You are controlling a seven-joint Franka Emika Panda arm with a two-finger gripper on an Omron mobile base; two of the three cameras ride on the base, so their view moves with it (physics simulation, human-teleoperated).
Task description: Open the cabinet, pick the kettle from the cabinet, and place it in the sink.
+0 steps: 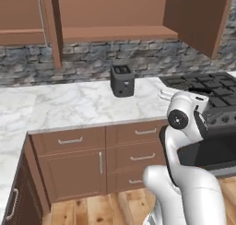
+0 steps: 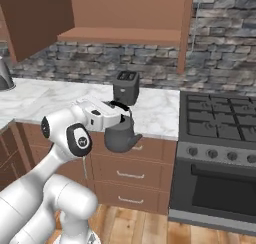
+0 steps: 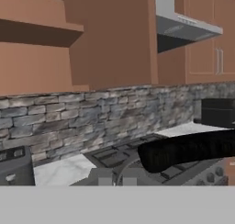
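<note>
The cabinet (image 1: 115,16) (image 2: 125,13) hangs open above the counter, both doors swung wide and its shelf bare. My gripper (image 2: 118,114) is shut on the black arched handle of the dark-grey kettle (image 2: 120,136). The kettle hangs in the air just in front of the counter edge, level with the top drawer fronts, spout toward the stove. In the hand view the kettle's handle (image 3: 188,149) crosses the lower right as a thick black bar. In the left base view my own arm covers the kettle. The sink is out of view.
A boxy black toaster (image 1: 122,80) (image 2: 126,86) stands on the marble counter (image 1: 73,104) behind the kettle. The stove (image 2: 220,118) (image 1: 207,88) lies to the right. The right cabinet door (image 1: 203,16) juts out overhead. A grey metal object (image 2: 4,75) shows at the far left.
</note>
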